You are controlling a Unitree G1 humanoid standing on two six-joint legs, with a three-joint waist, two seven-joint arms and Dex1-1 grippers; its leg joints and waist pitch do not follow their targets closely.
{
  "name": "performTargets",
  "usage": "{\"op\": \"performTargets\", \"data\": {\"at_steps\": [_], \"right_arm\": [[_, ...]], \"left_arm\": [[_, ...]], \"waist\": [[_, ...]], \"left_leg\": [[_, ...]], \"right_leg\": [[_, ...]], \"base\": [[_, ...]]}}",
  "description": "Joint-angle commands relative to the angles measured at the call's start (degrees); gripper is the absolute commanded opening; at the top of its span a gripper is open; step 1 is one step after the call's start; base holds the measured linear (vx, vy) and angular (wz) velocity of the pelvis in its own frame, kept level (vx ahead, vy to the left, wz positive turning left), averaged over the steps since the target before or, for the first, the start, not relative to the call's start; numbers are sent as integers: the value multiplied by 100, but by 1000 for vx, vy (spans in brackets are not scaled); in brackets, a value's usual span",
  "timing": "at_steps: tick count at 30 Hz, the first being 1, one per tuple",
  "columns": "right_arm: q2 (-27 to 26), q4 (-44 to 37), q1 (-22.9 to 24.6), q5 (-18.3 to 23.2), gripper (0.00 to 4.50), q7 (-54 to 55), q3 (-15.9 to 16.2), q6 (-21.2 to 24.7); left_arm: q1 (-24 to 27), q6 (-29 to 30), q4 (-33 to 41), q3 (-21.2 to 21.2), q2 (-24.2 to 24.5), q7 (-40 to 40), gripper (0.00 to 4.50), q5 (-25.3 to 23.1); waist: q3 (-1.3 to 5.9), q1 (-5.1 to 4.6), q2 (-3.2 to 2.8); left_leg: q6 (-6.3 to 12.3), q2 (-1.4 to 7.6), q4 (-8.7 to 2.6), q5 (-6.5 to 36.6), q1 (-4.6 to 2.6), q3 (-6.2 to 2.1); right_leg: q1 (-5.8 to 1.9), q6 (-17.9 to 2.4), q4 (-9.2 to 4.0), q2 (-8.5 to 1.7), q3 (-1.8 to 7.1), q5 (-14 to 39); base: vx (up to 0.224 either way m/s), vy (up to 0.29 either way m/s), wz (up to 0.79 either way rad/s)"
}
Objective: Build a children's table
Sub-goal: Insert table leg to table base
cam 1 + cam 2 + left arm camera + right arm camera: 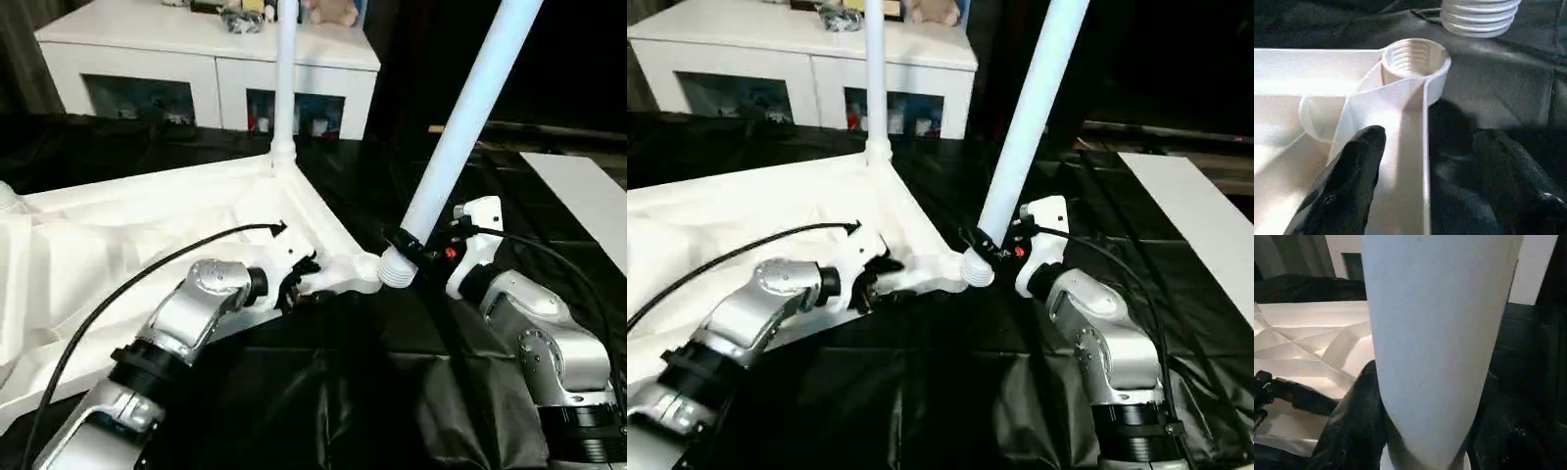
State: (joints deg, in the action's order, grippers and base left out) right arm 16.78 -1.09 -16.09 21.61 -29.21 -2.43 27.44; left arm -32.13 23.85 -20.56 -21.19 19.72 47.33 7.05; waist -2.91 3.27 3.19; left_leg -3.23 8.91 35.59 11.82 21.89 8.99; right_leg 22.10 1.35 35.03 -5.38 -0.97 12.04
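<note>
The white tabletop lies underside up on black cloth. One white leg stands upright in its far corner socket. A second leg leans to the right with my right gripper shut on it near its lower end. Its threaded end hangs just beside the near right corner socket. My left gripper is open astride the tabletop's rim just behind that socket. One of its fingers is inside the rim and the other outside over the cloth.
A white cabinet with dark glass doors stands at the back with small items on top. A flat white board lies at the far right. Black cloth covers the surface in front, and a black cable loops over my left forearm.
</note>
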Motion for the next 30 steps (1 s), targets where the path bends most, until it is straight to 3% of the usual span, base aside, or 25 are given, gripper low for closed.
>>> {"op": "performTargets", "data": {"at_steps": [1, 5, 7, 9, 12, 15, 18, 20, 23, 27, 29, 30], "right_arm": [[147, -94, -52, -63, 188, -22, -46, 43], [181, -85, -50, -92, 188, -52, -3, 33], [192, -86, -47, -113, 188, -80, 30, 32], [208, -89, -42, -129, 188, -102, 58, 27], [227, -78, -42, -134, 188, -113, 67, 17], [265, -79, -32, -118, 188, -118, 60, 11], [279, -78, -28, -132, 188, -122, 53, 12], [277, -95, -16, -156, 188, -131, 46, 21], [281, -95, -17, -167, 188, -141, 46, 25], [294, -75, -26, -163, 188, -146, 42, 19], [297, -67, -36, -151, 188, -147, 35, 19], [292, -72, -36, -148, 188, -150, 28, 23]], "left_arm": [[-171, 181, -53, -78, 33, 52, 293, -72], [-214, 219, -89, -148, 40, 65, 256, -193], [-225, 170, -86, -257, 70, 193, 250, -325], [-222, 217, -25, -351, 107, 313, 230, -373], [-226, 439, 132, -432, 153, 460, 211, -332], [-243, 579, 245, -475, 174, 486, 173, -357], [-291, 688, 262, -514, 181, 481, 170, -512], [-309, 747, 311, -582, 231, 505, 136, -608], [-305, 870, 464, -651, 316, 626, 121, -605], [-258, 992, 687, -683, 446, 725, 85, -619], [-229, 1025, 788, -656, 496, 738, 81, -625], [-195, 1014, 878, -617, 544, 755, 59, -625]], "waist": [[305, 22, -41], [319, 46, -32], [311, 36, -37], [334, 35, -35], [360, 46, -34], [377, 50, -35], [394, 66, -25], [382, 67, -41], [351, 56, -48], [323, 18, -49], [326, 20, -39], [326, 26, -44]], "left_leg": [[-272, 323, -611, 1908, -165, -101], [-201, 336, -611, 1627, -141, -77], [-227, 332, -623, 1917, -140, -77], [-253, 338, -623, 1931, -121, -84], [-150, 340, -604, 1449, -96, -45], [-37, 336, -565, 1131, -82, -10], [122, 328, -522, 636, -67, 24], [140, 335, -528, 734, -78, 30], [7, 352, -564, 1134, -106, 33], [-181, 353, -602, 1609, -114, 9], [-190, 352, -602, 1621, -115, 13], [-190, 356, -604, 1606, -115, 13]], "right_leg": [[-75, -884, -462, -284, 118, 1926], [-104, -949, -426, -275, 118, 1636], [-75, -907, -449, -273, 115, 1877], [-85, -884, -432, -277, 117, 1781], [-113, -1031, -359, -255, 114, 1004], [-131, -1150, -331, -249, 118, 682], [-153, -1278, -274, -227, 117, 52], [-150, -1309, -292, -227, 117, 187], [-120, -1259, -344, -226, 122, 750], [-85, -1046, -406, -234, 123, 1468], [-74, -1005, -421, -233, 129, 1536], [-67, -999, -423, -236, 132, 1528]], "base": [[0, 0, 0], [0, 0, 0], [0, 0, 0], [0, 0, 0], [17, -1, -1], [35, -3, -1], [0, 0, 0], [0, 0, 0], [0, 0, 0], [0, 0, 0], [0, 0, 0], [0, 0, 0]]}}
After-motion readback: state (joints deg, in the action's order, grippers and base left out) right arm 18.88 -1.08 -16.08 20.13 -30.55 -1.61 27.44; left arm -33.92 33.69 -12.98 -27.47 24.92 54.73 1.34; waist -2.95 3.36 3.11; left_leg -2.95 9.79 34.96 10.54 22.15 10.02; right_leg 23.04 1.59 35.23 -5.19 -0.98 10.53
